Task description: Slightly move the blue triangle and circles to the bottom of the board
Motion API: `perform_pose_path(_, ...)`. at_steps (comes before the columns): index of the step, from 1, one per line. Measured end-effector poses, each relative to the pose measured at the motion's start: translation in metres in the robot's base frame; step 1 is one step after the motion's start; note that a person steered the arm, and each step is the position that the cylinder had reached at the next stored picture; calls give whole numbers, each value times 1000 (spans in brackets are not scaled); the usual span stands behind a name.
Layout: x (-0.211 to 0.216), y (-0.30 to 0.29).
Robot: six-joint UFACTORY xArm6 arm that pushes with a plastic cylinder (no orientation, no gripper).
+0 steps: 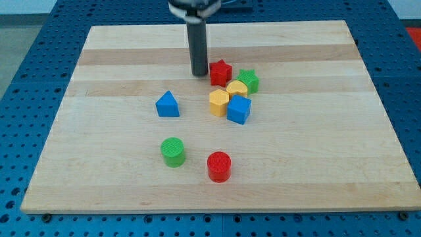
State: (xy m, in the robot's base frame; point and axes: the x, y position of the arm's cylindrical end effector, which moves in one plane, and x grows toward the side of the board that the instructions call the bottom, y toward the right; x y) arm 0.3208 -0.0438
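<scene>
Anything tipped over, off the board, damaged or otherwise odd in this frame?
Nothing stands out. All blocks sit flat on the wooden board. My tip rests just to the view's left of the red star, far from the blue triangle, green circle and red circle.

blue triangle (168, 105) sits mid-board, green circle (173, 151) and red circle (219, 166) below it, all apart.

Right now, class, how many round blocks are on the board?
2: the green circle left of bottom centre, and the red circle to its right, nearer the bottom edge. None seem hidden.
</scene>
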Motion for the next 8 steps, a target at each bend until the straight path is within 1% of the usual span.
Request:
perform_pose_path(1,39,-30)
perform_pose_path(2,68,-36)
perform_pose_path(4,75,-36)
perform_pose_path(5,118,-40)
perform_pose_path(7,230,-40)
perform_pose_path(8,279,-40)
